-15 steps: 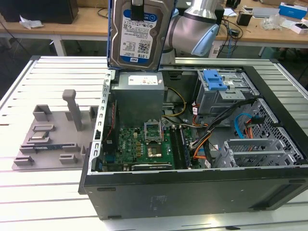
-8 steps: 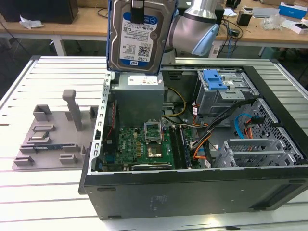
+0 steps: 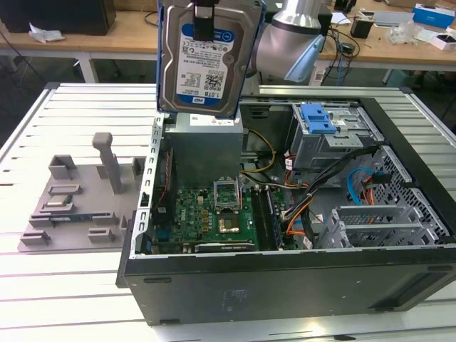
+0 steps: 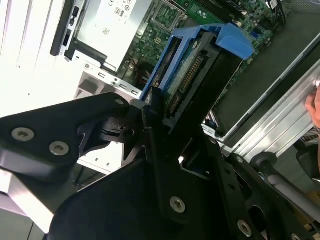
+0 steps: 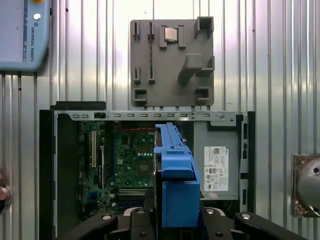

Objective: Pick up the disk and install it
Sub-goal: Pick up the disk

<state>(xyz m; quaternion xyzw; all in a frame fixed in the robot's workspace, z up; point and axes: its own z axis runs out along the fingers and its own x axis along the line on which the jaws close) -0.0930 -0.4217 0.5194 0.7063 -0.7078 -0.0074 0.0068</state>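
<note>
The disk (image 3: 206, 60), a silver hard drive with a white-and-blue label in a blue plastic rail frame, hangs upright high above the open computer case (image 3: 285, 274). My gripper (image 3: 203, 16) is shut on its upper end, one black finger lying over the label. In the second wrist view the black fingers (image 4: 152, 112) clamp the disk (image 4: 197, 70) by its broad faces, connector edge showing. From the first wrist view, the disk (image 5: 175, 172) is seen edge-on over the case interior, between the motherboard (image 5: 130, 160) and the grey box (image 5: 215, 165).
Inside the case lie the motherboard (image 3: 214, 214), a grey metal box (image 3: 206, 146), cables and a drive bay with a blue latch (image 3: 317, 117). A grey parts fixture (image 3: 78, 199) sits on the slatted table at the exterior view's left. A hand (image 4: 313, 107) shows beside the case.
</note>
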